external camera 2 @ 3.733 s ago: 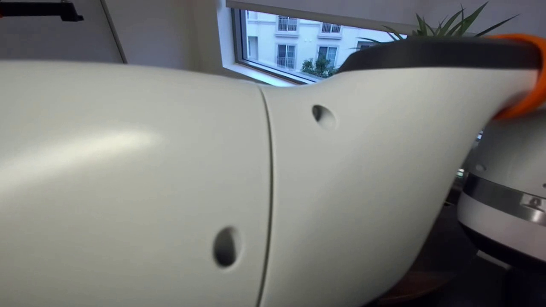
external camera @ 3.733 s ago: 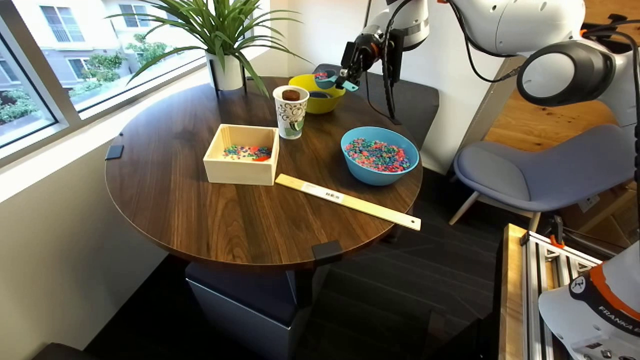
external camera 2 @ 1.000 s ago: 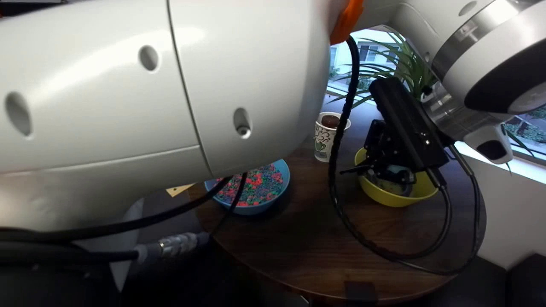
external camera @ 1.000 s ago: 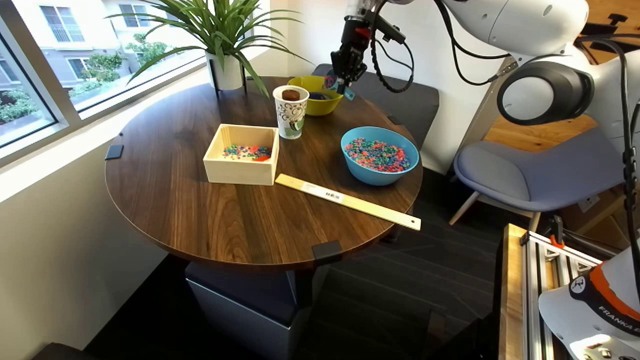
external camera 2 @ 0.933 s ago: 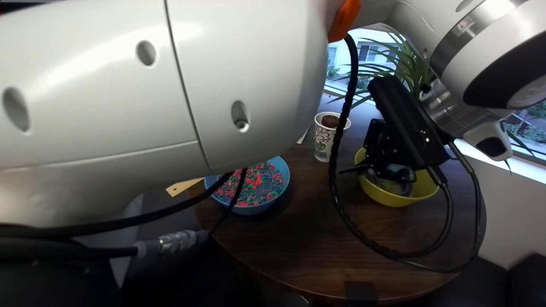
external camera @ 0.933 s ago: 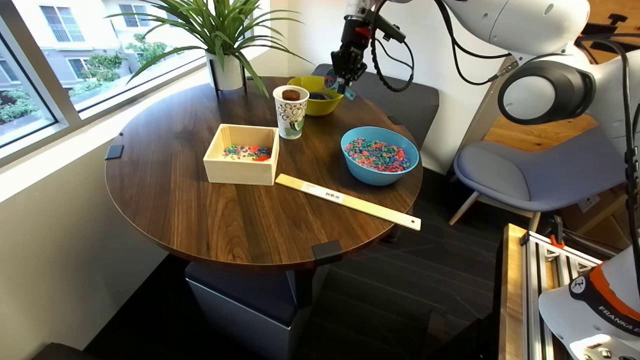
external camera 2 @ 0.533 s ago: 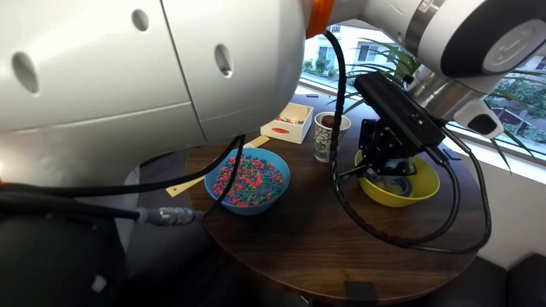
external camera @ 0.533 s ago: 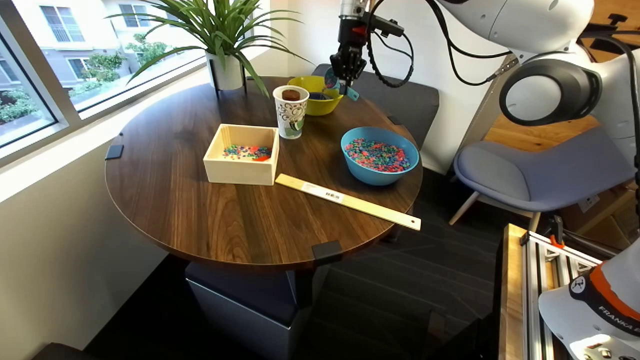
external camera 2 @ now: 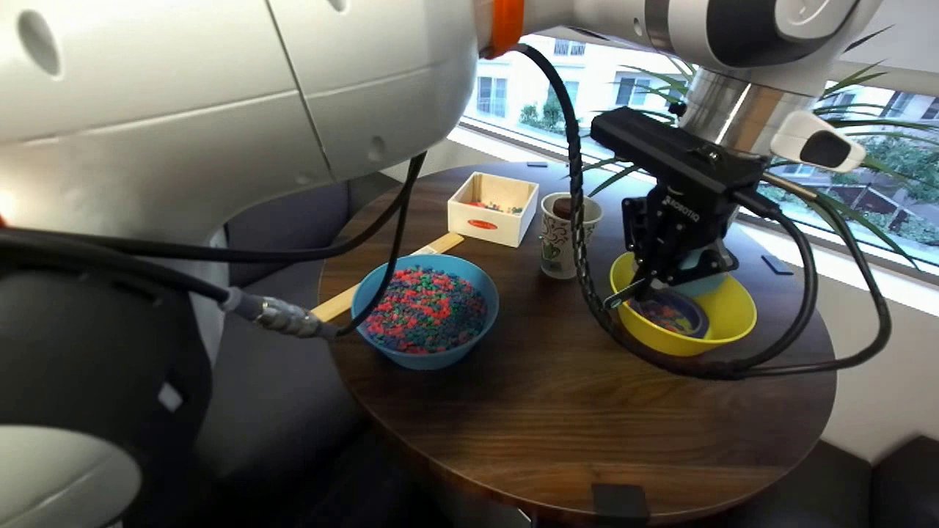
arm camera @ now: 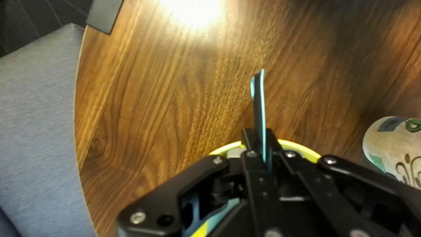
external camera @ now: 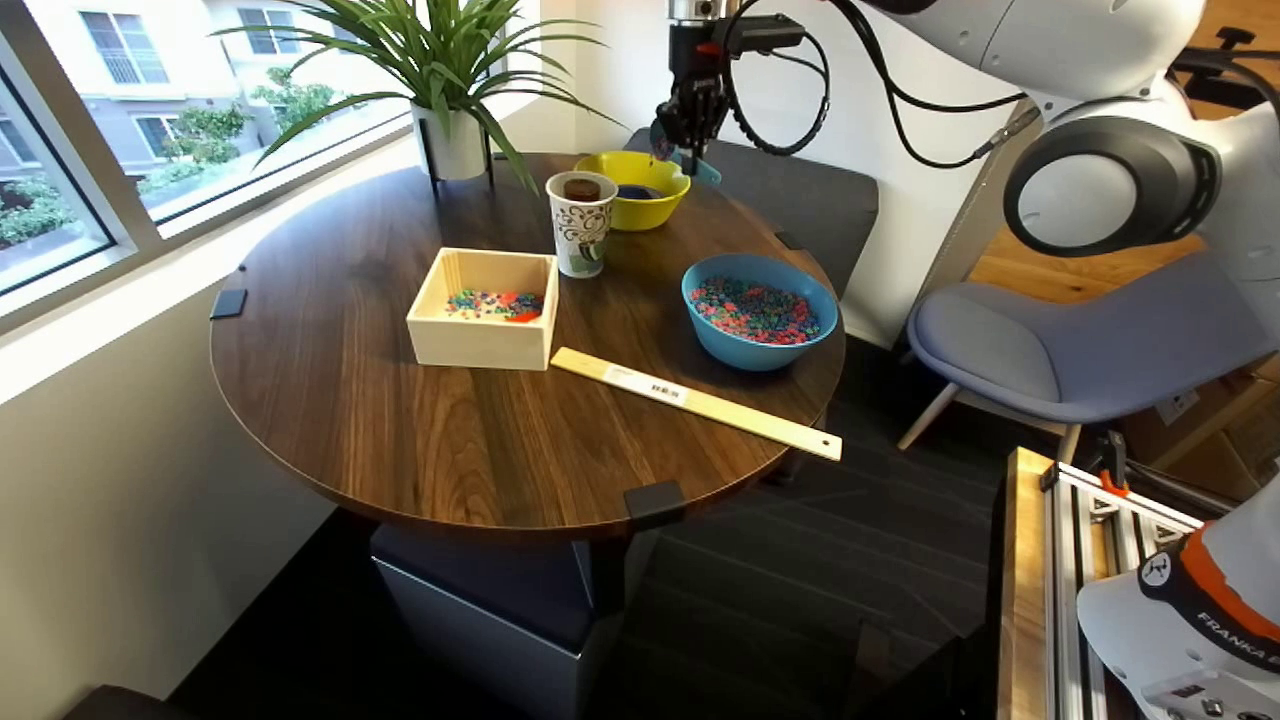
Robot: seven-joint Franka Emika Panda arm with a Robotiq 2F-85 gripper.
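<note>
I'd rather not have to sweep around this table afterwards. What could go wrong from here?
Spill: the scoop looks tilted over the yellow bowl, so anything in it might miss the smaller dark blue container inside.
Slip: the gripper pinches a narrow handle, which could twist between the fingers.
Knock: the paper cup stands near the yellow bowl, so a sideways swing might tip it.

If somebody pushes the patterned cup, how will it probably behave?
The patterned cup seems apt to tip, being tall and narrower below. It looks like paper, so gripping may dent it. The brown object inside could fall out.
</note>
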